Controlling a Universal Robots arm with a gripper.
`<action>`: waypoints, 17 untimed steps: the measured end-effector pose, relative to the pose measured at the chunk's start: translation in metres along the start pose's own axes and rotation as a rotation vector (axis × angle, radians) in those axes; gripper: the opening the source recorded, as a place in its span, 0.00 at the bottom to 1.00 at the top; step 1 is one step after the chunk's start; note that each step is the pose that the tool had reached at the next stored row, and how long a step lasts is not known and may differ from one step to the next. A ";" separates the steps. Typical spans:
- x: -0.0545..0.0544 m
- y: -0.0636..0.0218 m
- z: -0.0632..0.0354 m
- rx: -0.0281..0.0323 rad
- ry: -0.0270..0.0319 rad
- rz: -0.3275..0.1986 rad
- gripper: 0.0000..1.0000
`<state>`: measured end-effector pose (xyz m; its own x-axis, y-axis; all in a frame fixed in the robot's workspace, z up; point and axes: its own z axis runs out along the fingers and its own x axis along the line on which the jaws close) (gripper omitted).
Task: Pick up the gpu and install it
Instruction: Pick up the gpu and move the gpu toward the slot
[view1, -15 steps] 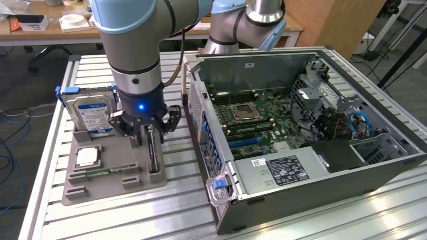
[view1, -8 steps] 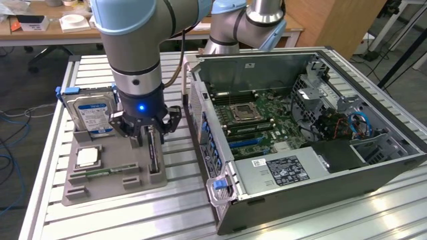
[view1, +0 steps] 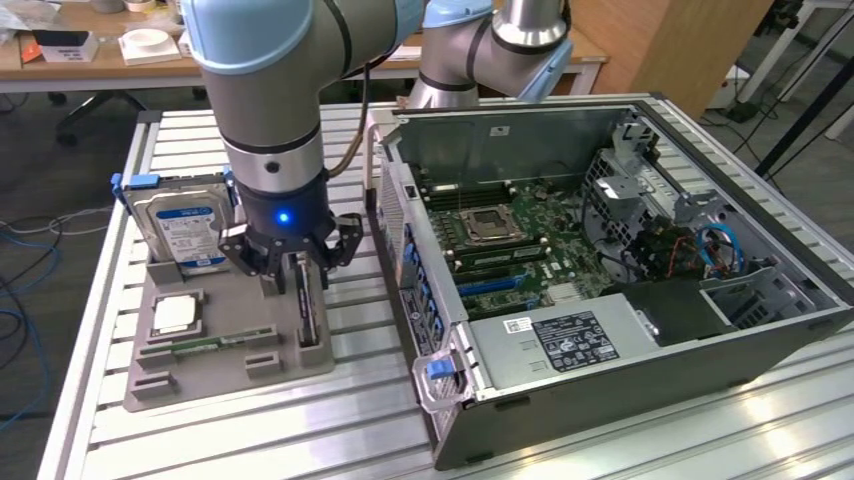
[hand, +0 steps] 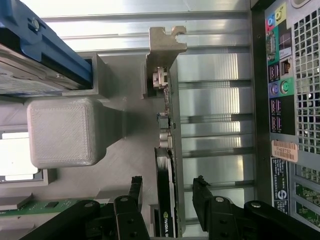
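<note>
While the gpu (hand: 163, 170) stands edge-on in its slot of the gray holder (view1: 247, 325), the gripper (view1: 291, 268) hangs low over it with jaws spread wide. One finger sits on each side of the card, neither visibly pressing it. The card's metal bracket (hand: 166, 40) sits at the end away from the fingers. The holder lies on the slatted surface (view1: 360, 430), a hard drive (view1: 187, 225) upright at its far end, and the open case (view1: 601, 270) stands just beside on the exterior view's right.
</note>
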<state>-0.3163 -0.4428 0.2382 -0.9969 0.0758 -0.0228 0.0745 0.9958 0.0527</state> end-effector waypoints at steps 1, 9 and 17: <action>0.000 0.0000 0.0002 -0.0001 0.0000 0.000 0.53; 0.000 -0.0001 0.0020 -0.0012 0.0001 0.000 0.53; 0.000 -0.0002 0.0029 -0.0011 0.0002 0.000 0.53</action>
<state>-0.3163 -0.4428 0.2353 -0.9969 0.0758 -0.0226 0.0745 0.9958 0.0538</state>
